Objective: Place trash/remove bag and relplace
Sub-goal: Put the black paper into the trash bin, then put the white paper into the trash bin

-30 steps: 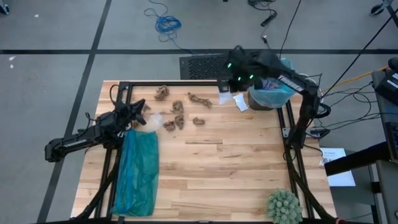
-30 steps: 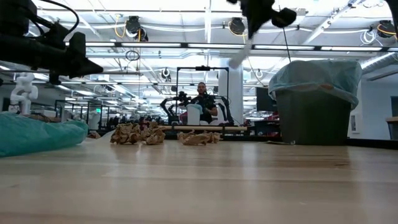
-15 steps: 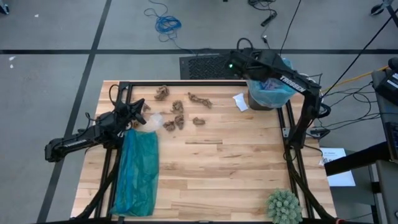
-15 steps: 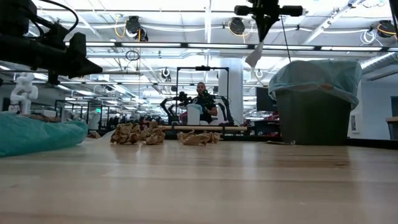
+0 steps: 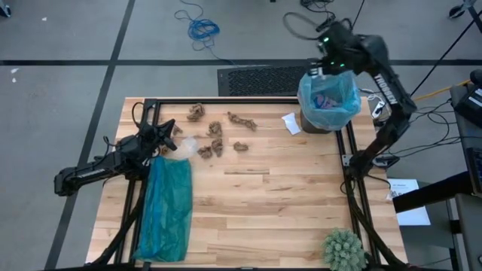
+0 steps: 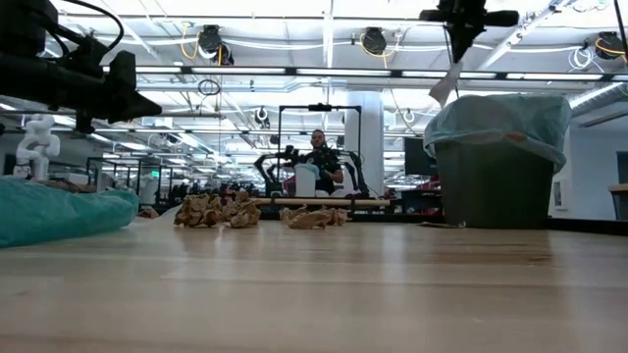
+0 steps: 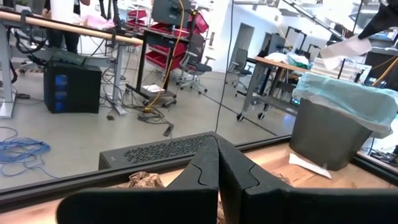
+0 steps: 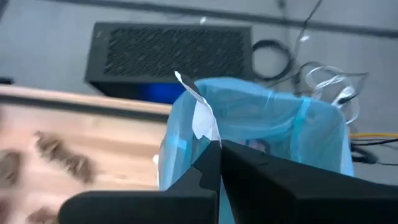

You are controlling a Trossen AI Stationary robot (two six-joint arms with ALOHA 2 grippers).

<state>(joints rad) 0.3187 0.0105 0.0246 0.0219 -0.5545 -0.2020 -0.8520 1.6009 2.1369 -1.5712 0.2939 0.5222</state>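
Note:
My right gripper (image 6: 461, 44) is raised above the far right corner of the table, shut on a white paper scrap (image 6: 444, 85) that hangs just above the rim of the small dark bin (image 6: 496, 191). The bin is lined with the pale blue bag (image 5: 329, 102), and some trash lies inside. Several crumpled brown scraps (image 5: 218, 135) lie on the far half of the table. Another white paper piece (image 5: 291, 123) lies beside the bin. My left gripper (image 5: 172, 140) hovers shut over the table's left side, near the brown scraps, holding nothing. My right gripper pinches the white paper scrap by its upper end (image 8: 208, 134) between its two shut fingers, coming from above and pointing down. The scrap hangs below the fingers, lifted clear, over the bag's rim (image 8: 249, 102) on the bin's left side.
A darker teal-green plastic bag (image 5: 167, 207) lies flat along the table's left side. A spiky green ball (image 5: 344, 248) sits at the near right corner. The middle and near parts of the wooden table (image 5: 263, 211) are bare. A person sits in the room behind.
My right gripper has carried the white paper scrap to the right and toward the far edge, from left of the bin to above its rim. The scrap has stayed hanging below the shut fingers. My left arm has kept still.

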